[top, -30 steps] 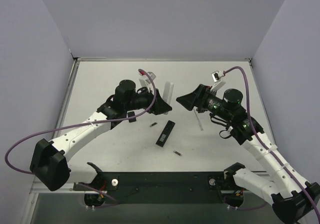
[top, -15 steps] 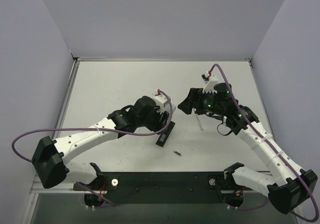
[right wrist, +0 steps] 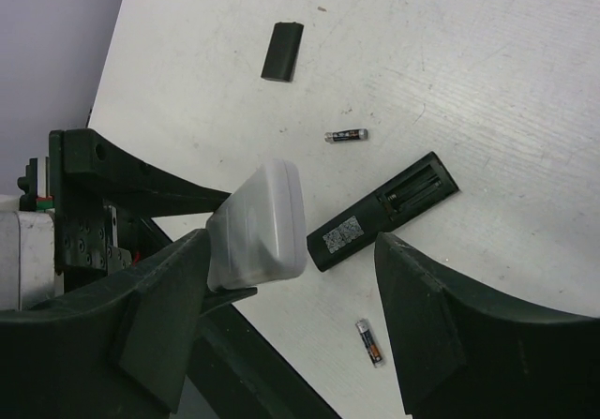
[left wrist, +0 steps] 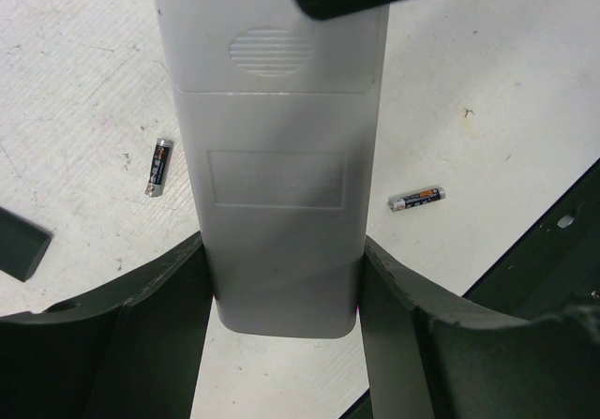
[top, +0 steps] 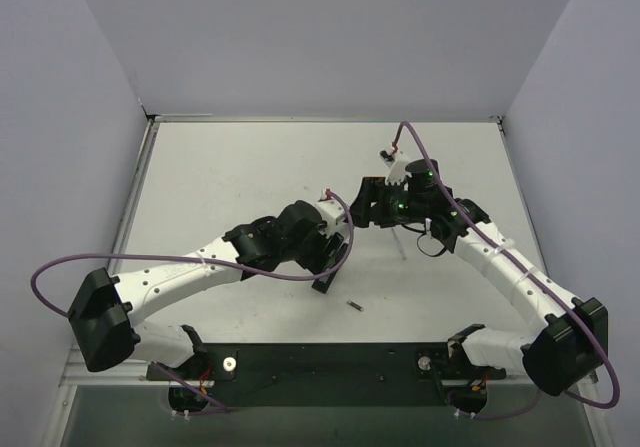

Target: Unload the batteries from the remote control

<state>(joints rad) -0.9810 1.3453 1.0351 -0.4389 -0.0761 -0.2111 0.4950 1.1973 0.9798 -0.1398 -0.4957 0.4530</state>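
— Why does the left gripper (left wrist: 281, 250) hold that whitish flat rectangular plastic block (left wrist: 277, 185) up off the white table (right wrist: 525, 82)?

— Its fingers are clamped on the block's two long sides near one end. That is probably to hand it to the right gripper, though the block is not the thing to be unloaded. The right gripper (right wrist: 289, 241) hovers near the block's far end with its fingers spread wide, gripping nothing.

— And the slim flat black plastic remote control (right wrist: 380, 211)?

— It lies flat on the table, back up, with its battery bay uncovered. No cells seem to remain inside. Two small dark grey cylindrical batteries (right wrist: 346, 136) lie loose on the table, one on either side of it and clear of it. The small dark flat cover piece (right wrist: 282, 51) lies farther off, so the bay looks reachable from above.
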